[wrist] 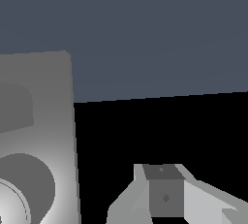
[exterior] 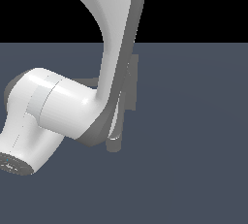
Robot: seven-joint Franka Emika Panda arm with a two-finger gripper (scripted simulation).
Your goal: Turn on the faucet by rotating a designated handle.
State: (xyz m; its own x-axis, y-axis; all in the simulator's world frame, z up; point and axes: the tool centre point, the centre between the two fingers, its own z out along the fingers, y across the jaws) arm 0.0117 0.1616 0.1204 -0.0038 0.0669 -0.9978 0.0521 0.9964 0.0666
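Faucet (exterior: 131, 85) stands mostly hidden behind the white arm (exterior: 63, 106), base plate upright, spout end (exterior: 114, 144) poking out below the arm. On the wrist view its plate (wrist: 38, 136) lies beside the tool (wrist: 167, 196). Handle unseen; direction and tool's opening cannot be told.

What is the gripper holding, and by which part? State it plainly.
Cannot be told. The arm hides most of the faucet in the exterior view, and the wrist view shows only one finger, with nothing against it.
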